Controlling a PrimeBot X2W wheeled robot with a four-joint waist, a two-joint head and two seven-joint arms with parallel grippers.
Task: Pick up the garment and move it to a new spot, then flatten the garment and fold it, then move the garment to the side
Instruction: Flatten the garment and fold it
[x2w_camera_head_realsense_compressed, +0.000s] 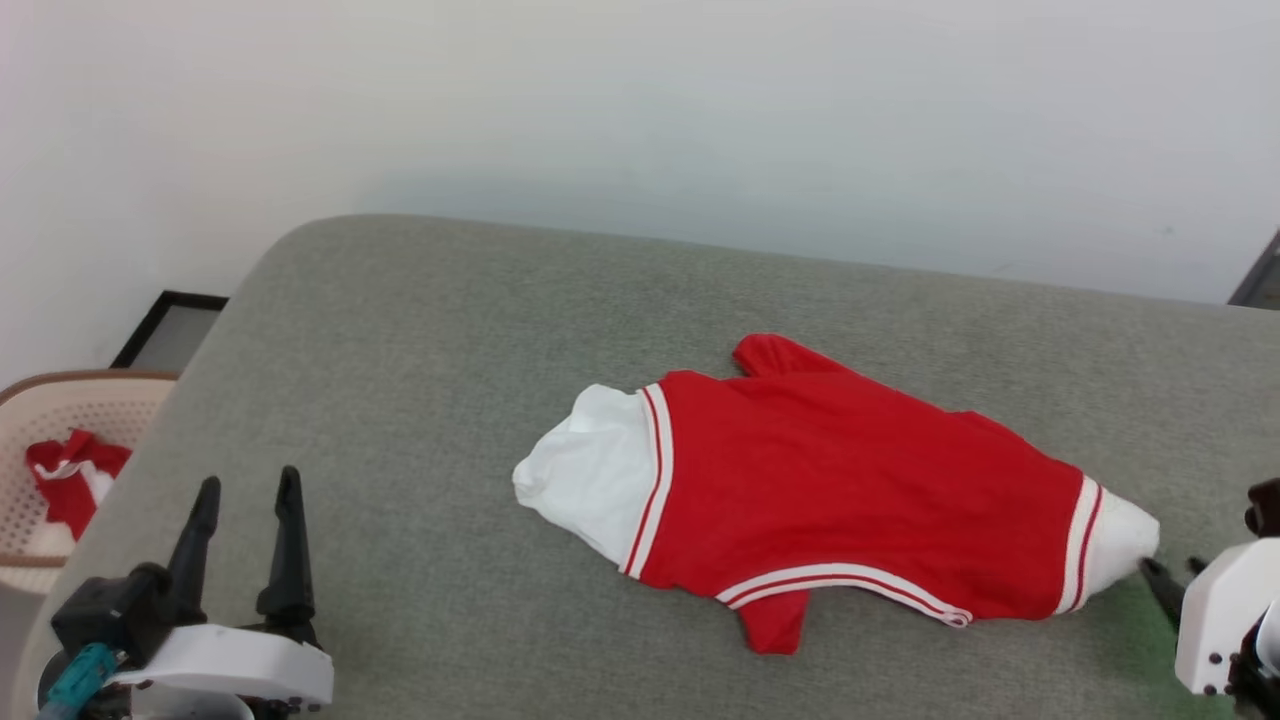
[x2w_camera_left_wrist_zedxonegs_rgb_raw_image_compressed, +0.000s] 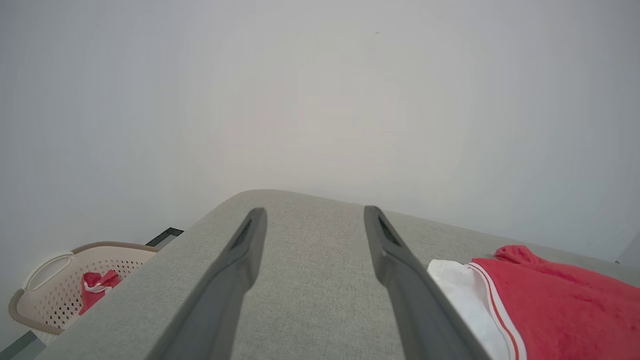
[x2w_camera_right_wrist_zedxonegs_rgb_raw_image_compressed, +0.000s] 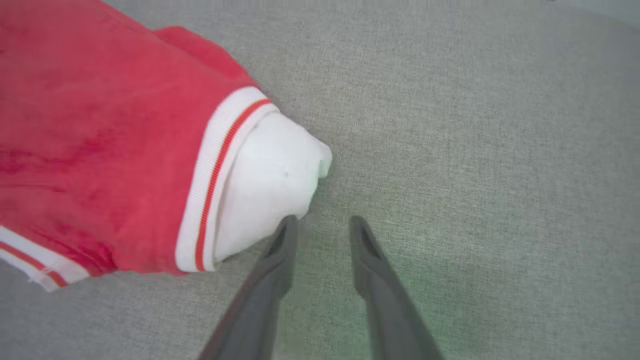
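Note:
The red garment (x2w_camera_head_realsense_compressed: 850, 480) lies spread flat on the grey cushion (x2w_camera_head_realsense_compressed: 420, 360), with white panels poking out at both ends and white stripe trim along its hems. In the right wrist view its white right end (x2w_camera_right_wrist_zedxonegs_rgb_raw_image_compressed: 270, 185) sits just left of my right gripper (x2w_camera_right_wrist_zedxonegs_rgb_raw_image_compressed: 322, 225), which is open and holds nothing; the left fingertip (x2w_camera_right_wrist_zedxonegs_rgb_raw_image_compressed: 287, 227) is at the cloth's edge. That right gripper (x2w_camera_head_realsense_compressed: 1170, 575) shows at the far right in the head view. My left gripper (x2w_camera_head_realsense_compressed: 248, 492) stands open at the lower left, well away from the garment (x2w_camera_left_wrist_zedxonegs_rgb_raw_image_compressed: 550, 305), empty (x2w_camera_left_wrist_zedxonegs_rgb_raw_image_compressed: 312, 215).
A beige perforated laundry basket (x2w_camera_head_realsense_compressed: 70, 400) stands on the floor left of the cushion, with a small red-and-white wad (x2w_camera_head_realsense_compressed: 72, 478) inside. A pale wall runs behind. The cushion's rounded left edge falls away near my left gripper. A dark frame (x2w_camera_head_realsense_compressed: 165, 325) lies by the wall.

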